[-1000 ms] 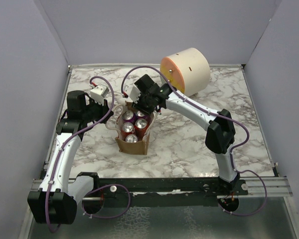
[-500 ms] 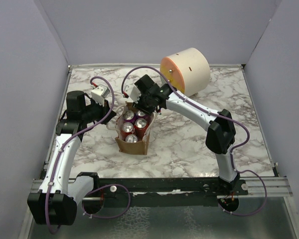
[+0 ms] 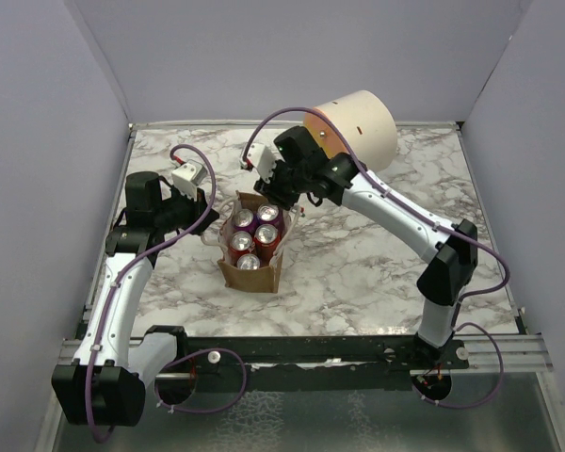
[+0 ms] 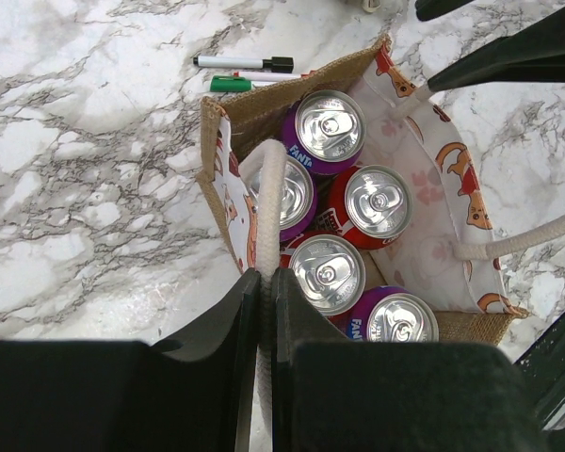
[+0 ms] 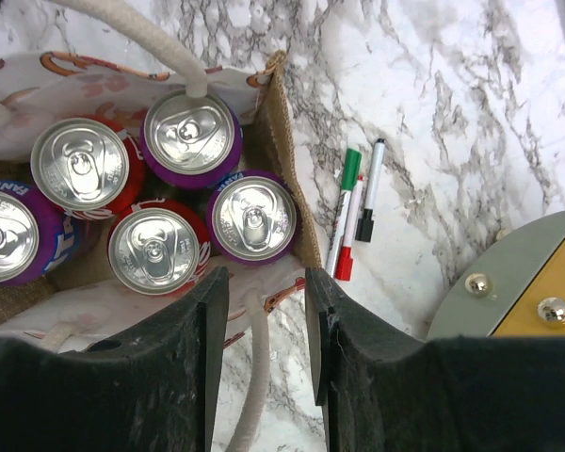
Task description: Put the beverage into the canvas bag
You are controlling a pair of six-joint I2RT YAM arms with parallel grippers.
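Note:
The canvas bag (image 3: 250, 274) stands upright at mid table, tan outside with a printed white lining (image 4: 424, 151). Several beverage cans (image 3: 254, 235), red and purple, stand inside it with their silver tops up (image 5: 254, 217). My left gripper (image 4: 261, 282) is shut on the bag's near white rope handle (image 4: 268, 179), at the bag's left side (image 3: 207, 212). My right gripper (image 5: 266, 282) hovers above the bag's far rim (image 3: 268, 198). Its jaws stand apart, and the other rope handle (image 5: 254, 367) runs loose between them without being pinched.
A large cream drum with an orange face (image 3: 353, 132) lies at the back right, close behind my right wrist. Three markers (image 5: 353, 212), green, red and black, lie on the marble just beyond the bag's far side. Grey walls enclose the table.
My right arm has pulled up and back from the bag toward the drum, and its jaws have parted a little. The left arm and the bag have not moved.

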